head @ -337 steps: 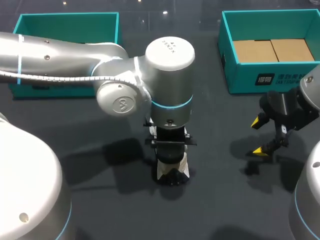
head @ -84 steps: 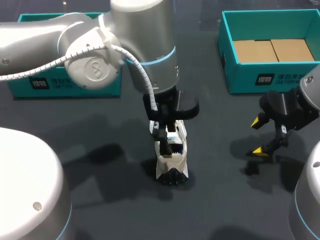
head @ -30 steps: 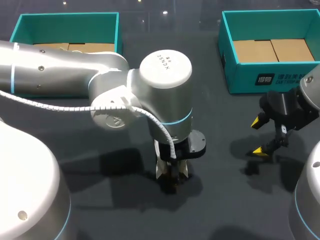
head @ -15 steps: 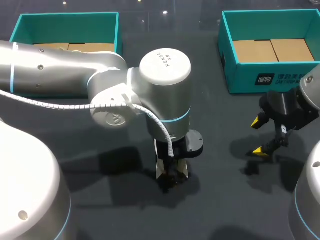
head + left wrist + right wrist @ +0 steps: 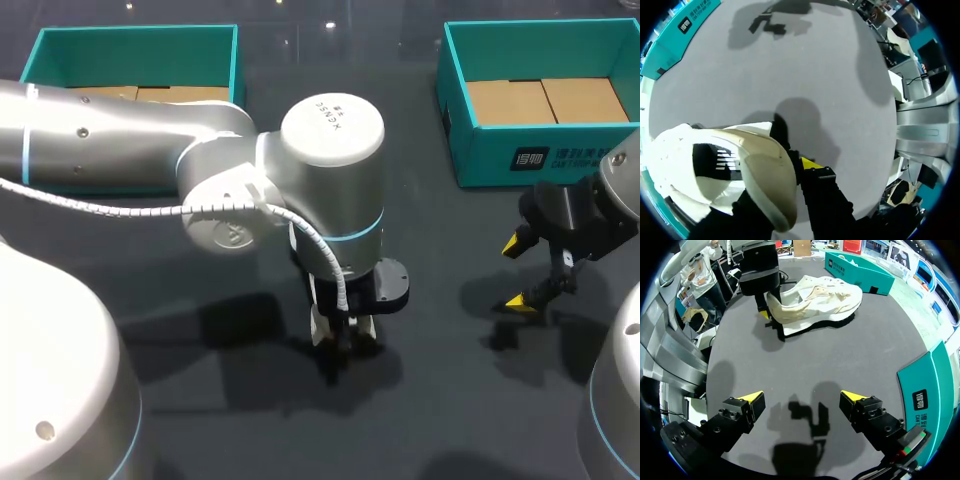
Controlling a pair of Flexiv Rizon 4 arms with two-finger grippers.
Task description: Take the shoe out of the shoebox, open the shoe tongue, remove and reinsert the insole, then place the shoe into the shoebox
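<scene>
Your left hand (image 5: 790,176) was clamped on the shoe (image 5: 815,299), one finger inside the heel collar and the yellow-tipped one outside it. The toe pointed away from the hand. I could not tell whether the sole rested on the tabletop (image 5: 855,355) or hung just off it.

I judged the shoe light, its cream upper soft enough to fold and its heel cup and sole stiffer (so the heel wall was the sound place to hold, and the tongue would want a lighter pinch).

Your right hand (image 5: 802,397) hung with its fingers wide apart and nothing between them, the shoe well ahead of it. The tabletop was dark, matte and flat, and probably gripped the sole a little.

Farthest out sat two teal shoeboxes, one (image 5: 490,152) just beyond the right hand, the other (image 5: 130,40) well beyond the left hand.
</scene>
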